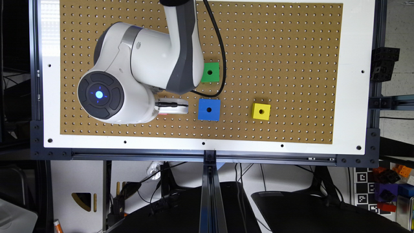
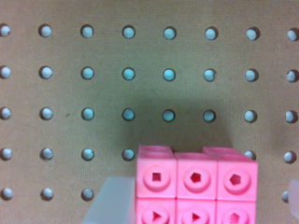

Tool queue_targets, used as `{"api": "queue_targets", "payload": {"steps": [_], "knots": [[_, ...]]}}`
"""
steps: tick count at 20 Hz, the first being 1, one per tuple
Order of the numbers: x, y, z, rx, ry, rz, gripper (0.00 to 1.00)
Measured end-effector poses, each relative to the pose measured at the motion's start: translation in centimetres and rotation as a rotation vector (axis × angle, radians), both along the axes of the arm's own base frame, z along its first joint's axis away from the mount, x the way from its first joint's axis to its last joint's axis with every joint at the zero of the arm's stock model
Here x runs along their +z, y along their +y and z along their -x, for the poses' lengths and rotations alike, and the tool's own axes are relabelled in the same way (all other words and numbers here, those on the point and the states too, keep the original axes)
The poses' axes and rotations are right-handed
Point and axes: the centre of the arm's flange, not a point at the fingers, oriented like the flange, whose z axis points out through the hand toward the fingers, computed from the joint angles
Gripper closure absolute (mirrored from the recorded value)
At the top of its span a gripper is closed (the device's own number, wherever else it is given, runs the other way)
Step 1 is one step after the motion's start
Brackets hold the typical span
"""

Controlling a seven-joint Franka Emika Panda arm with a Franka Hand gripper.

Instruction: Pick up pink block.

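Note:
The pink block is a bright pink brick with small shaped holes, lying on the brown pegboard. My gripper is open and straddles it. One pale finger sits right against one side of the block, while the other finger stands a clear gap away from the opposite side. In the exterior view the gripper is a white part low over the board at the exterior view's left of the blue cube, with a thin pink sliver of the block showing under it.
A blue cube sits just to the exterior view's right of the gripper, a yellow cube farther right, and a green cube behind, beside the arm's black cable. The pegboard has a white border.

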Motion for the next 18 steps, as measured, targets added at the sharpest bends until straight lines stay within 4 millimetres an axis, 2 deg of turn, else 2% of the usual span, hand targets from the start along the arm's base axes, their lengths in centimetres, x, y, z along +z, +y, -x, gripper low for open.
{"api": "queue_targets", "payload": {"steps": [1,5,6,18], "knots": [[-0.96,0.01,0.06,-0.001,-0.002,0.0,0.0],[-1.06,-0.07,-0.11,-0.001,-0.011,0.003,0.0],[-1.03,-0.15,-0.09,-0.002,-0.012,0.003,1.0],[-1.03,-0.16,-0.08,-0.002,-0.01,0.003,1.0]]}}
